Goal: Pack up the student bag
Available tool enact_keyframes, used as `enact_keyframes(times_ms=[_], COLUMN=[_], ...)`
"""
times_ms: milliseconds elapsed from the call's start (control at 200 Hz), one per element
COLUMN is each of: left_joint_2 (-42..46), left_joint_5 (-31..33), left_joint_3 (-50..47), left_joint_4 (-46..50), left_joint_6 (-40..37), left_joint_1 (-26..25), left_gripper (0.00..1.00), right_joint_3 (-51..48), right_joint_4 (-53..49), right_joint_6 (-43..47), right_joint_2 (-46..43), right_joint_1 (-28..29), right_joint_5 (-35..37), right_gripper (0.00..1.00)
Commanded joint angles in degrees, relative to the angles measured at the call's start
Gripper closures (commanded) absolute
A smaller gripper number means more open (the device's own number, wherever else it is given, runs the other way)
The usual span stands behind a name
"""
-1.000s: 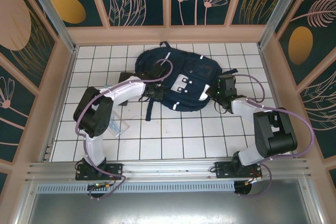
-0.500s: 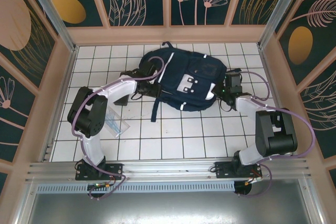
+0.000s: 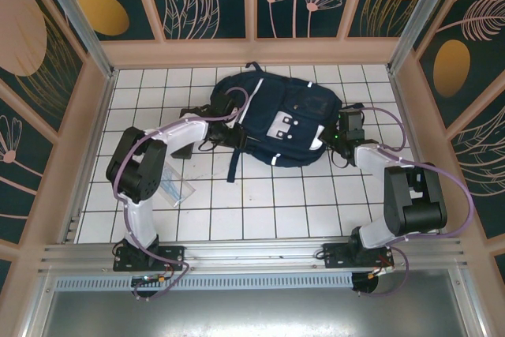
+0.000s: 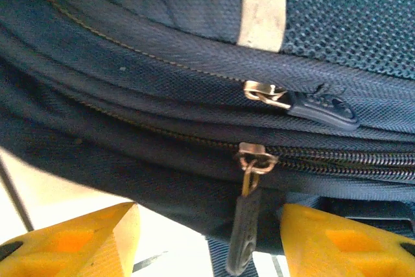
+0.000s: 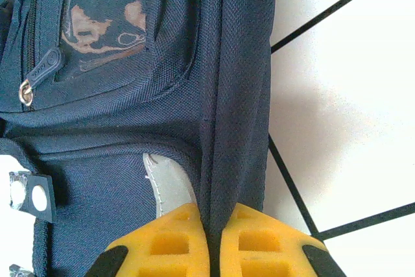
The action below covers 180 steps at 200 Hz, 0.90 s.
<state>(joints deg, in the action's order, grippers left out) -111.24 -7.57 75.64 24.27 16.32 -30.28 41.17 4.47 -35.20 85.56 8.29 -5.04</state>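
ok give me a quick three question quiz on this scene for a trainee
1. True or false: the right end effector is shut on a fold of the large dark navy fabric backpack.
2. In the left wrist view, what hangs between the open yellow fingers of the left end effector? A. black zipper pull B. white strap C. pencil
3. Fill in: the left wrist view shows ___ metal zipper sliders.
Key: 1 true; 2 A; 3 two
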Motion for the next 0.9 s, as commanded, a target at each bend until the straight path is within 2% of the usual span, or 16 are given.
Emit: enact_keyframes(times_ms=[0,145,215,335,480,705,896], left_joint_2=[-1.83,-2.58,-1.91,-0.48,0.02,-1.13,-0.34], left_joint_5=[-4.78,-4.82,-5.01,-3.15,7.56,15.39,14.93], left_joint_3=[0.71,1.52,1.66,2.18,2.32,4.01,6.65], left_joint_4=[-2.99,-2.76,-2.51,-0.02,4.99,11.63,15.95], left_joint_6=[0.73,0.67,0.61,-0.36,-3.16,-7.61,-10.52], left_joint_1=[-0.04,-0.04,-0.04,-0.04,0.05,0.05,0.07], left_gripper=[0.53,0.88,1.0,1.0,1.0,1.0,1.0], right_joint_3=[1.2,1.17,1.3,2.2,4.32,8.37,14.12], right_joint_4=[-0.32,-0.68,-1.1,-2.03,-3.57,-3.1,-5.34], right_joint_6=[0.89,1.26,1.67,3.03,6.77,12.01,15.16], right_joint_2=[0.21,-0.17,-0.08,0.47,1.25,4.32,8.14], right_joint_1=[-0.9,-0.91,-0.99,-1.2,-3.15,-8.57,-9.53], right_joint_5=[4.33,4.59,5.16,6.61,10.99,9.88,8.18], right_gripper=[1.0,1.0,1.0,1.0,1.0,1.0,1.0])
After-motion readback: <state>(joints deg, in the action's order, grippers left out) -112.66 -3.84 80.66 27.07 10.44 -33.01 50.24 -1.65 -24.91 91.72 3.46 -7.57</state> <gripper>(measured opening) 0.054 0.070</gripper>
